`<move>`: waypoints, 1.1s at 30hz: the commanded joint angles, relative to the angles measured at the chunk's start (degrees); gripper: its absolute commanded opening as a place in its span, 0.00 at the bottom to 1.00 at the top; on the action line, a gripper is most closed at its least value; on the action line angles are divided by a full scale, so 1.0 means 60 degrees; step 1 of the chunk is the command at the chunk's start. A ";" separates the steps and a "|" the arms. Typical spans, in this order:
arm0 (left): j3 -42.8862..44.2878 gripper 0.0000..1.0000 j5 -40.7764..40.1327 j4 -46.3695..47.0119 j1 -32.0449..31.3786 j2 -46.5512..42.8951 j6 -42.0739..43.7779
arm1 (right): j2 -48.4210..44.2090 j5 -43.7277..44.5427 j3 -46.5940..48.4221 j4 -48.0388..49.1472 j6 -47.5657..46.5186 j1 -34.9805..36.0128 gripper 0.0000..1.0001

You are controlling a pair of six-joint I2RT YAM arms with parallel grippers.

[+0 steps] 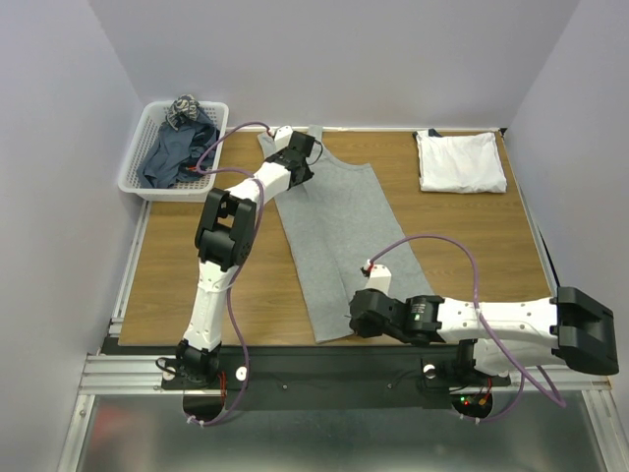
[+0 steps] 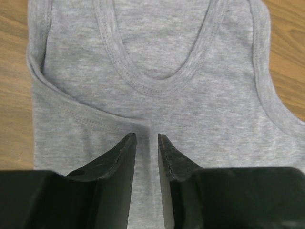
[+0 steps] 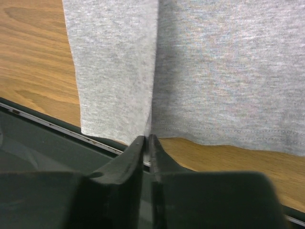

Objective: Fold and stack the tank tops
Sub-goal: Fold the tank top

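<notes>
A light heather-grey tank top point(image 1: 334, 226) lies lengthwise on the wooden table, neck end far, hem near. My left gripper point(image 1: 300, 157) is at its neck end. In the left wrist view point(image 2: 147, 136) its jaws stand narrowly apart, over grey fabric point(image 2: 190, 47) where the folded-in armhole seam ends. My right gripper point(image 1: 356, 317) is at the hem. In the right wrist view point(image 3: 147, 138) it is shut on the hem of the tank top point(image 3: 228, 71), which rises in a ridge from the tips. A folded white tank top point(image 1: 460, 160) lies at the far right. Dark blue-grey tops point(image 1: 177, 152) fill the basket.
The white lattice basket point(image 1: 133, 169) stands at the far left corner, with a patterned bundle point(image 1: 184, 108) at its back. The table's near edge and a dark metal rail point(image 3: 38, 157) run right under the right gripper. Grey walls enclose the table on three sides.
</notes>
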 commanded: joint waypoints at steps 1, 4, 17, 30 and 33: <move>0.0002 0.39 -0.0040 0.0700 -0.0101 -0.0667 0.0148 | -0.0289 0.0399 -0.0049 -0.0162 0.0201 -0.0040 0.23; -0.0188 0.43 -0.0025 0.0817 -0.0101 -0.1004 0.0294 | -0.0333 0.0486 0.0112 -0.0499 0.0230 -0.0040 0.35; -0.1536 0.10 0.0384 0.0949 0.0323 -0.1533 -0.0218 | 0.2212 0.1117 0.2982 -0.1263 -0.1217 0.0063 0.35; -0.2006 0.02 0.1074 0.0920 0.1231 -0.0522 -0.0028 | 0.5801 -0.0888 0.4463 0.0509 -0.2405 0.0121 0.32; -0.1829 0.02 0.1175 0.0758 0.1407 -0.0302 0.0191 | 0.6257 -0.1417 0.4873 0.0861 -0.2538 0.0224 0.32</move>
